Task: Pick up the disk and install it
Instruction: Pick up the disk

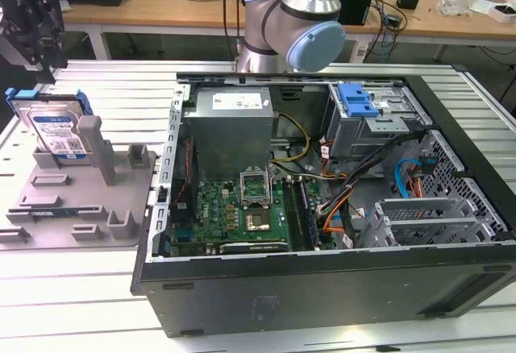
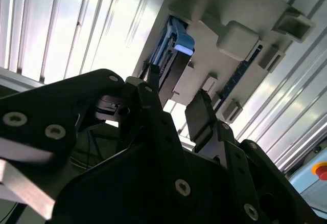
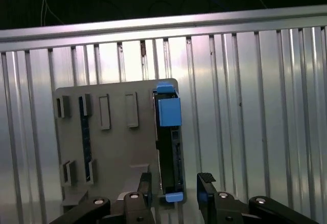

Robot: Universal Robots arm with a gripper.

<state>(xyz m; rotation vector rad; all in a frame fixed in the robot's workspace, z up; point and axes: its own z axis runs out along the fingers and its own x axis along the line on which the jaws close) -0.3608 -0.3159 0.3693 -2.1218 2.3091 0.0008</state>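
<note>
Presently, the silver hard drive with a white-and-blue label and a bright blue plastic bracket (image 1: 55, 127) stands on edge in a slot of the grey moulded plastic fixture (image 1: 81, 200). It sits at the fixture's far end on the exterior view's left, with its label facing that camera. A grey upright post (image 1: 90, 147) of the fixture rises just beside it.

The fixture lies flat on the ribbed aluminium table (image 1: 105, 79). The hard drive is well apart from the open black computer tower case (image 1: 322, 288), which lies on its side towards the exterior view's right.

The black gripper (image 1: 34, 47) hangs above the hard drive, near its top edge but not touching it. Its jaws are released and spread apart with nothing between them.

In the first wrist view the gripper (image 3: 175, 185) looks straight down on the hard drive (image 3: 168, 132), which shows edge-on, with one jaw to either side of its line. The second wrist view shows the gripper (image 2: 176, 109) likewise parted, short of the hard drive (image 2: 176, 50) in the fixture (image 2: 240, 9).

Inside the case are a green motherboard (image 1: 234, 208), a grey metal box with a white sticker (image 1: 230, 127) and a small blue plastic latch (image 1: 357, 99). The silver and pale blue robot arm (image 1: 302, 14) stands behind the case.
</note>
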